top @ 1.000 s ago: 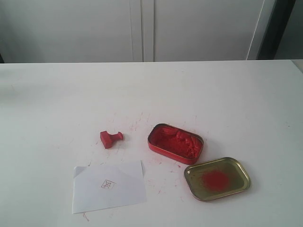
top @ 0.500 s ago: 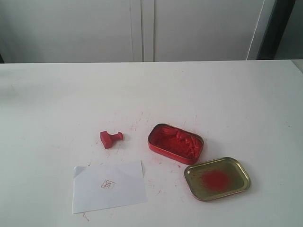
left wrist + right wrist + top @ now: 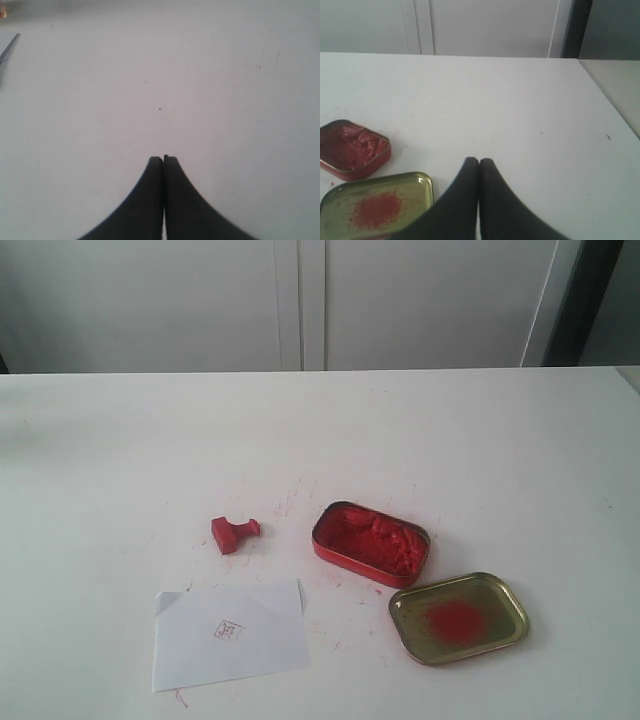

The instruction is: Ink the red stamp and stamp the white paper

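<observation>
The red stamp (image 3: 234, 532) lies on its side on the white table, left of the ink tin. Below it lies the white paper (image 3: 228, 634) with one folded corner and a small red square imprint. Neither gripper shows in the exterior view. In the left wrist view my left gripper (image 3: 163, 158) is shut over bare table, holding nothing. My right gripper (image 3: 479, 160) is shut and empty beside the gold lid (image 3: 376, 206). The stamp is out of both wrist views; a corner of the paper shows at the left edge of the left one.
A red tin of ink paste (image 3: 371, 543) stands open at the centre, also in the right wrist view as the red tin (image 3: 351, 148). The gold lid (image 3: 458, 617) with a red smear lies to its lower right. The table edge (image 3: 607, 100) runs along the right side.
</observation>
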`<move>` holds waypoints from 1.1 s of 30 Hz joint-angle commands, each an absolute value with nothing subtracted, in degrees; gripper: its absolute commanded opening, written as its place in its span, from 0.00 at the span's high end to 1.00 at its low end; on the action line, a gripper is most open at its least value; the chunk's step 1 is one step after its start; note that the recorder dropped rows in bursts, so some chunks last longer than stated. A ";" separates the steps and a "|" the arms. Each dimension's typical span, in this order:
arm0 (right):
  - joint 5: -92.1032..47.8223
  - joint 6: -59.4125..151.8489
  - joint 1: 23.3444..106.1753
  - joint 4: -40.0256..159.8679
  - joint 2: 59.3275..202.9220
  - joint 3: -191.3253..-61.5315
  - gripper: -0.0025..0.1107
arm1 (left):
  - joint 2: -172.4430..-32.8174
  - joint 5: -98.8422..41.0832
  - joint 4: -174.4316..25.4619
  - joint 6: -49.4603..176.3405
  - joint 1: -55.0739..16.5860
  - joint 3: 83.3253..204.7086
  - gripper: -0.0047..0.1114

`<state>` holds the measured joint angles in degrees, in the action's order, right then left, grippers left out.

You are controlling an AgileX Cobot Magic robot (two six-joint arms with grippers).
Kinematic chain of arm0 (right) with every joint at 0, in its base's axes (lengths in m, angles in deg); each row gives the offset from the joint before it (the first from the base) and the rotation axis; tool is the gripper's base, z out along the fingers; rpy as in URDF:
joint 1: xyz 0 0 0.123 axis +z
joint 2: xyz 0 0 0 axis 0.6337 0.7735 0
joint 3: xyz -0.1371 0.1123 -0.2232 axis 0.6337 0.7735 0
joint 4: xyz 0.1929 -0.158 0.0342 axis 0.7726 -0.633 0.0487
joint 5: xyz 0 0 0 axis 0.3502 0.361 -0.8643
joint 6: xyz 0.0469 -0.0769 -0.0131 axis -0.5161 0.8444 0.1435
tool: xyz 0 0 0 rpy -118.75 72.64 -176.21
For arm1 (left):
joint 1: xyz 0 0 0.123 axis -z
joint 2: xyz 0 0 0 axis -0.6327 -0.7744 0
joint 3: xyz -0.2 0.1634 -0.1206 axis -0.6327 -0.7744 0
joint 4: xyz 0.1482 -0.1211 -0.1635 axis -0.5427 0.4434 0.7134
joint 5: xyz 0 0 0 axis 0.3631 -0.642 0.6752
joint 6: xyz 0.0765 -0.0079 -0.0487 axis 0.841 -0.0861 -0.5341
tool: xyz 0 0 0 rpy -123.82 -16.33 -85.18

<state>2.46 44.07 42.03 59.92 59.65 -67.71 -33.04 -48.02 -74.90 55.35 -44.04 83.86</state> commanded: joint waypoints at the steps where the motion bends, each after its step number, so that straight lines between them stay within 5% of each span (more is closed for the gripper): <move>1: 0.61 44.24 42.22 59.92 59.33 -64.18 0.98 | -32.82 -48.38 -74.92 55.27 -44.27 83.33 0.96; 33: -2.20 43.91 42.22 59.92 59.33 -61.53 0.98 | -32.82 -48.38 -74.92 55.27 -44.27 83.33 0.96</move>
